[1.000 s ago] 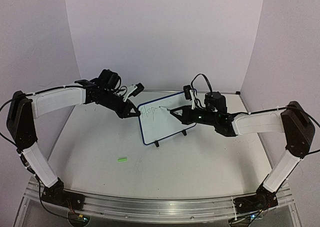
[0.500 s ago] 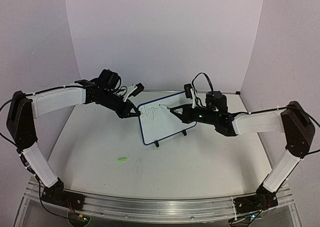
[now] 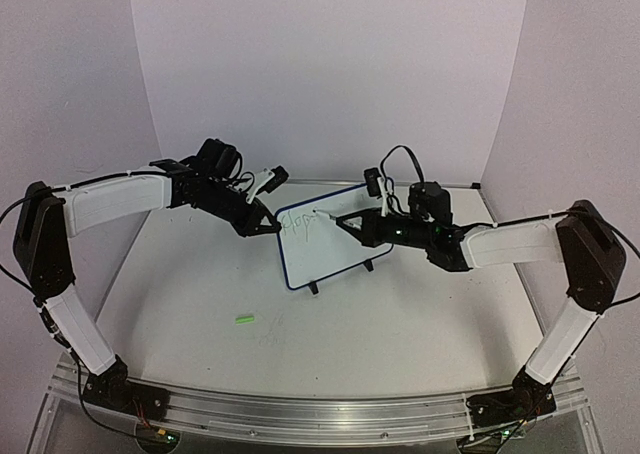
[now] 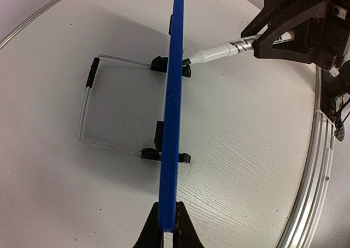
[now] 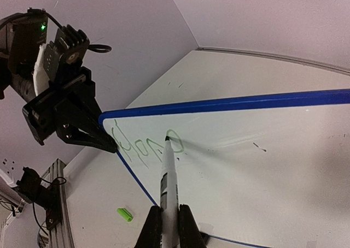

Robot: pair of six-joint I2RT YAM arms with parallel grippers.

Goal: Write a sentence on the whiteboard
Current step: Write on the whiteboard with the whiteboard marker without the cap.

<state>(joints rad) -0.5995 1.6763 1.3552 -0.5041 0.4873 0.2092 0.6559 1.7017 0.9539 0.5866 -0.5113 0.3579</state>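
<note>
Fingers of the left gripper (image 4: pixel 167 226) are pinched on the rim of the whiteboard (image 3: pixel 322 244), which is stood upright at the far middle of the desk (image 3: pixel 400 324). A marker (image 5: pixel 167 177) is clamped by the right gripper (image 5: pixel 167 223), its tip touching the board. Only a few letters (image 5: pixel 131 147) are written; most of the sentence is judged left.

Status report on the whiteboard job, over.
Left gripper shut on the whiteboard edge, steadying it. Right gripper shut on the marker, tip on the board face, green letters begun. Small green piece lies apart; nothing in the way.

Whiteboard (image 3: pixel 325 246): white face, blue rim, dark green scribbles. Marker (image 5: pixel 168 177): white barrel with black bands. Cap (image 3: pixel 244 319): bright green, on the white bench (image 3: pixel 400 324).
</note>
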